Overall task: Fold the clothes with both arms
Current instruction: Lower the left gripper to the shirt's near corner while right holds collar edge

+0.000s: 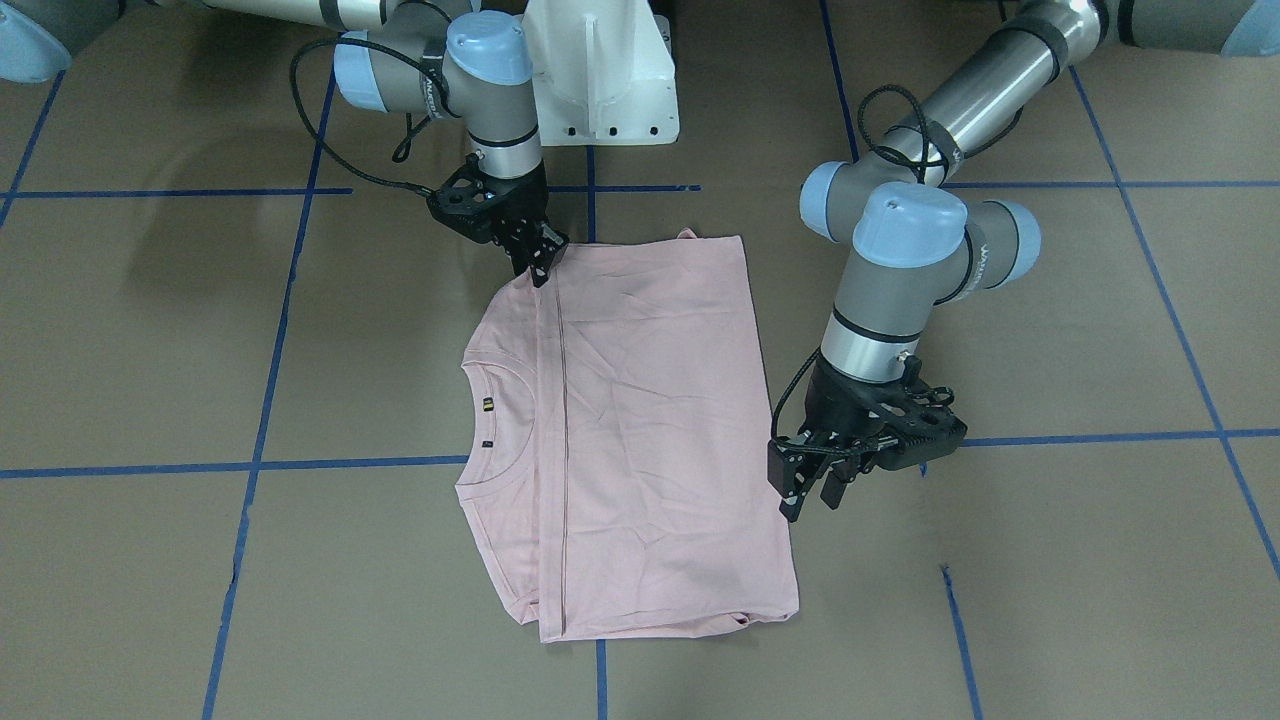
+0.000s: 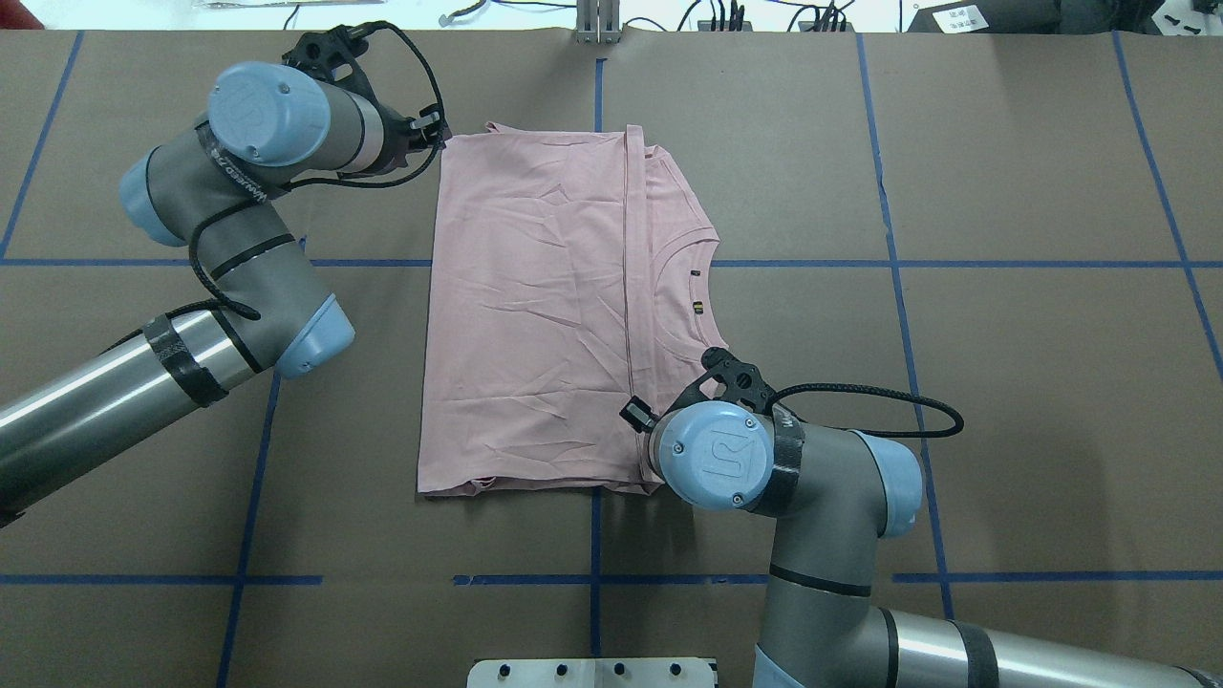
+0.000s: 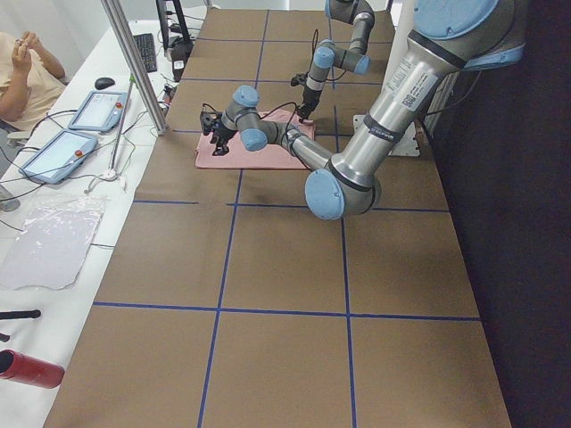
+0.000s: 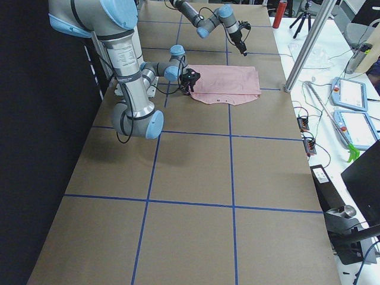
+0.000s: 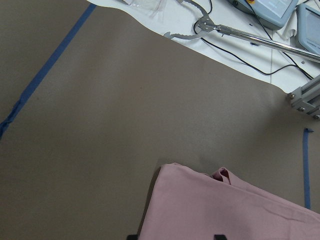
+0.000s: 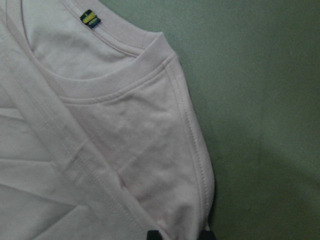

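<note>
Brown paper covers the table (image 2: pixel 1003 382) that I am working over, and blue tape lines (image 2: pixel 955 263) rule it into big squares. The left arm (image 2: pixel 229 287) reaches in along the far side and the right arm (image 2: pixel 822 497) bends over the near side. The white pedestal (image 1: pixel 600 70) sits between their bases.

The T-shirt (image 1: pixel 650 400) lies flat near the middle of the table. It is pale pink and folded over itself, so a straight hem runs across it just short of the collar (image 6: pixel 125 75).

The left gripper (image 1: pixel 810 500) hangs just beside the shirt's edge on my left, above bare paper. Its fingertips (image 5: pixel 218 235) are partly open and hold nothing. The right gripper (image 1: pixel 540 272) is down on the shirt's near corner, at the end of the hem line. Pink cloth shows between its fingertips (image 6: pixel 155 234), but I cannot tell whether they pinch it.

A small striped neck label (image 6: pixel 90 17) sits inside the collar.

Past the far edge, an aluminium post (image 3: pixel 134 62) stands close to the shirt. Beyond it are two control tablets (image 3: pixel 94 111), loose cables (image 5: pixel 240 55) and a seated operator (image 3: pixel 27 71). A red cylinder (image 3: pixel 31 367) lies off the table's left end. Wide bare paper stretches to either side of the shirt, while the far edge runs near it.
</note>
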